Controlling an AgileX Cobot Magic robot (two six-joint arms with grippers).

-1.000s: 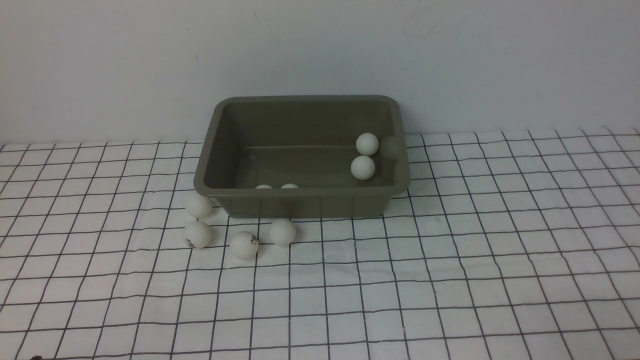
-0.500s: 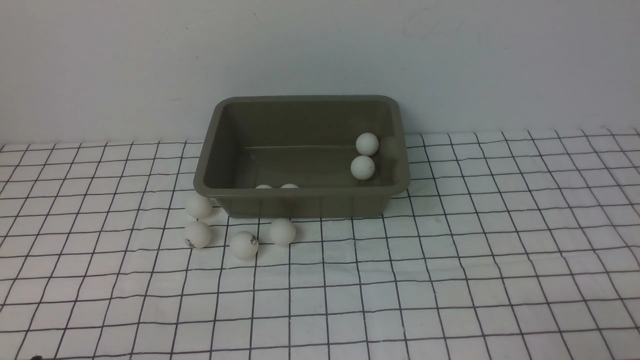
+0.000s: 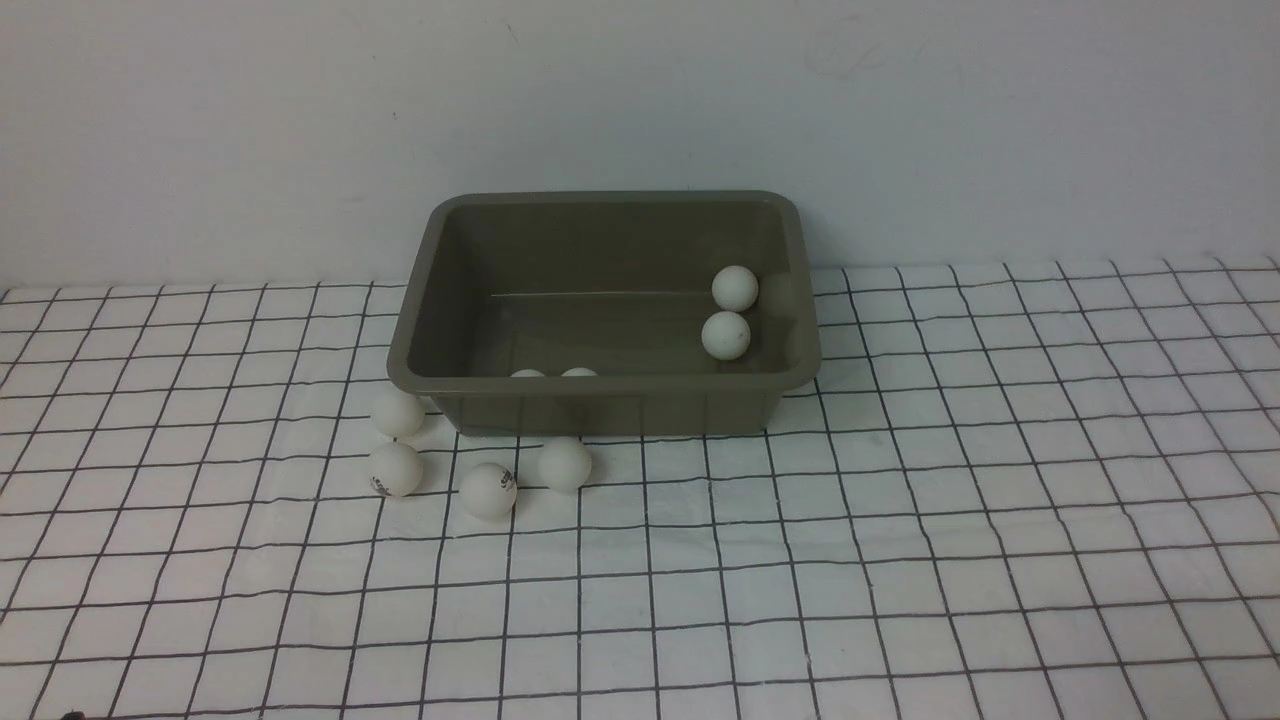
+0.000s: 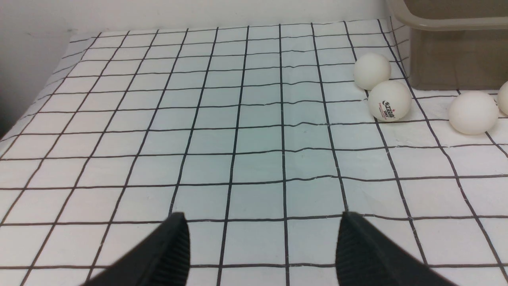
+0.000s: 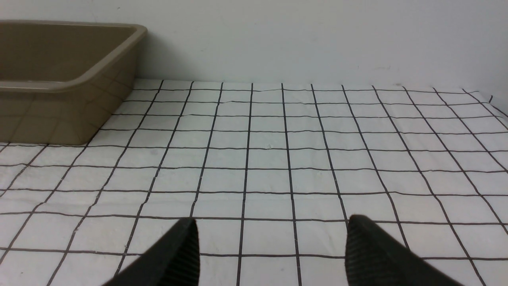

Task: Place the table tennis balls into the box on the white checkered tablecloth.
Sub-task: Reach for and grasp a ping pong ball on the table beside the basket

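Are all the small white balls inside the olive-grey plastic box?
No, four white balls lie on the white checkered tablecloth beside the box.

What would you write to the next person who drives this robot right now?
The left gripper is open and empty; the right gripper is too.
Done: the box holds four: two balls by its right wall, and two more half hidden behind its front wall.
Left: four loose balls lie on the tablecloth by the box's front left corner.
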